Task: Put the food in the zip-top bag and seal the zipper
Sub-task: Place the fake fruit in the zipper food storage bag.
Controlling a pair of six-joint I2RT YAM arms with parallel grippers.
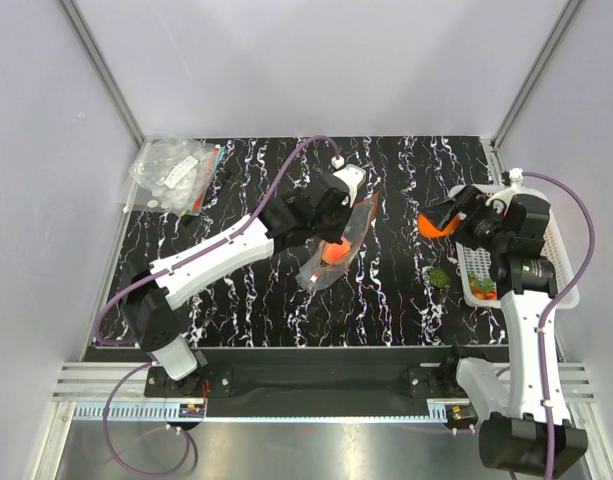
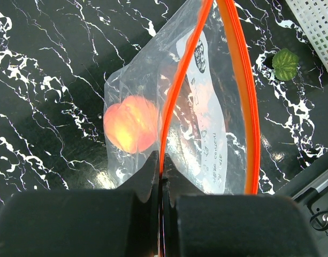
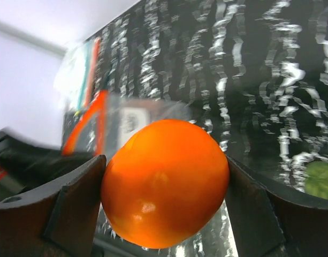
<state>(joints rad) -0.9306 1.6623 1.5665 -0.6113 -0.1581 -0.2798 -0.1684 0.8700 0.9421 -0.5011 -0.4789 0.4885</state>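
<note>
Zip-top bag (image 1: 336,245) at centre of top view, zipper (image 2: 177,96) pinched tight in left fingers (image 2: 99,219), mouth gaping, peach fruit (image 2: 130,124) inside. Orange fruit (image 3: 164,182) clamped between right fingers (image 3: 73,209), right of centre. Hold mouth wide; lower orange well inside before letting go.

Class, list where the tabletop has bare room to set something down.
Bare: the near strip between the zip-top bag and the front edge; the far patch between the left end effector and white basket. Crowded: right side, around the orange fruit in the right end effector, green leaf, basket.
</note>
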